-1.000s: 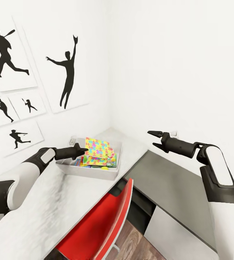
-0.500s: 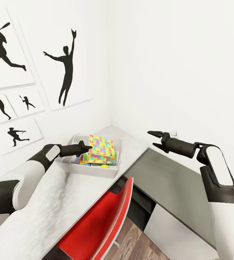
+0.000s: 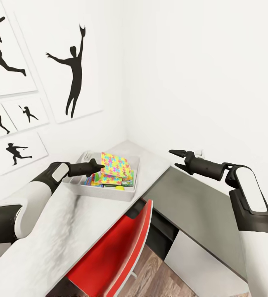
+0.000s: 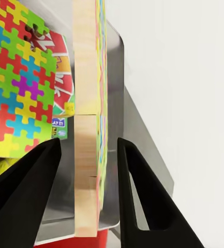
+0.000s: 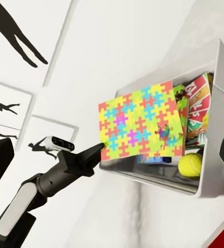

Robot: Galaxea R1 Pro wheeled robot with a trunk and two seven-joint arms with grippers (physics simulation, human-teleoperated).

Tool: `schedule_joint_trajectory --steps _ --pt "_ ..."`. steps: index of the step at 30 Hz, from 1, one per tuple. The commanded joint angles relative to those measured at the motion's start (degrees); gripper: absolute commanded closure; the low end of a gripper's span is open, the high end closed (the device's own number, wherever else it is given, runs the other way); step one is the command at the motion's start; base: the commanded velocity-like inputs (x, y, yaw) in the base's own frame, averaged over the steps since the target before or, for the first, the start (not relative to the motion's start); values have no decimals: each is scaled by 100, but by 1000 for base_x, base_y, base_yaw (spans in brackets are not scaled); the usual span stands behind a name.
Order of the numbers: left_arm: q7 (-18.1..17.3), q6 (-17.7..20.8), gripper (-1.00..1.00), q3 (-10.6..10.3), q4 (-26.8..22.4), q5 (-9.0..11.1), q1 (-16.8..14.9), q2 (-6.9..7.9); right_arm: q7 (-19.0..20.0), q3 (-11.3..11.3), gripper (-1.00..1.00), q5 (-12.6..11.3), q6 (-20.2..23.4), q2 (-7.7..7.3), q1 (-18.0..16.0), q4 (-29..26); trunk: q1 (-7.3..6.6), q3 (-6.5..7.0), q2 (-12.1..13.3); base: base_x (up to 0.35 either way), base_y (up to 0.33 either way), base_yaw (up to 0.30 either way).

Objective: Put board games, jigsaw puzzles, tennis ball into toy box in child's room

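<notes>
Fingers of left gripper (image 4: 88, 170) straddle a jigsaw puzzle (image 3: 114, 167) edge-on, w/ gaps each side, so not clamping; puzzle stands tilted over toy box (image 3: 130, 193) on table (image 3: 74, 231). Right gripper (image 3: 179, 159) spread, empty. Risk: puzzle tips onto the rim, not inside. Right wrist view shows tennis ball (image 5: 190, 165) in the box; left wrist view shows the finger gaps.

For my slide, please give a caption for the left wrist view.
Left tool with open fingers straddling an upright jigsaw puzzle over the toy box.
</notes>
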Motion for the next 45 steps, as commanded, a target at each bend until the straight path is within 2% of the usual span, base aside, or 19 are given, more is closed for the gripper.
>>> schedule_joint_trajectory --steps 1,13,35,45 --pt "-12 33 100 35 -2 -19 -18 -3 -60 -2 -100 -61 17 4 -6 -3 3 -21 -12 0 0 0" --pt "-15 20 100 33 -8 -9 -60 -77 -61 -7 -100 -61 20 -2 -6 -3 3 -131 -12 0 0 0" --pt "-66 2 100 32 -14 -1 -73 -28 -56 -13 -100 -54 20 -4 78 -196 3 -144 -12 0 0 0" --pt "-93 2 100 33 -17 0 -92 -20 -60 -8 -100 -60 20 -6 79 -235 3 -205 -12 0 0 0"
